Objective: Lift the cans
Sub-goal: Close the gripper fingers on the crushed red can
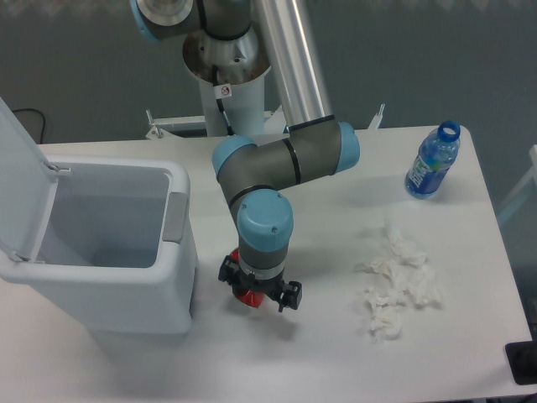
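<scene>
The can (pixel 247 295) shows only as a small red patch under the arm's wrist, close to the bin's front right corner. My gripper (pixel 258 294) points straight down over it, and its black body covers most of the can. The fingers themselves show on either side of the gripper's body. The can sits between them and does not shift along with the gripper, so the gripper appears open around it. I cannot tell whether the can touches the white table (pixel 319 353).
A large white bin (pixel 109 252) with its lid raised stands at the left, just beside the gripper. Crumpled white tissue (pixel 396 281) lies to the right. A blue-labelled clear plastic bottle (pixel 433 161) stands at the far right corner.
</scene>
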`<action>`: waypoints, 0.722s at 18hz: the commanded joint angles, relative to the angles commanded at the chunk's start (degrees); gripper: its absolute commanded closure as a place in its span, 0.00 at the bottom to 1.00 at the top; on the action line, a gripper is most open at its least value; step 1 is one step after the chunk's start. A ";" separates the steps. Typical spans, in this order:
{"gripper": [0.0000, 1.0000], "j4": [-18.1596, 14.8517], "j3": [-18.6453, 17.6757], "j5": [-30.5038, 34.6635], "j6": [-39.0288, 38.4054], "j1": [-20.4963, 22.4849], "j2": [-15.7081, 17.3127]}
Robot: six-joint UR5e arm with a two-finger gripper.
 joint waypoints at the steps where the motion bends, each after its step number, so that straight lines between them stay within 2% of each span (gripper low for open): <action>1: 0.00 0.00 0.09 0.00 0.53 0.26 0.17; 13: 0.00 -0.18 -0.26 0.35 -0.17 -0.26 0.18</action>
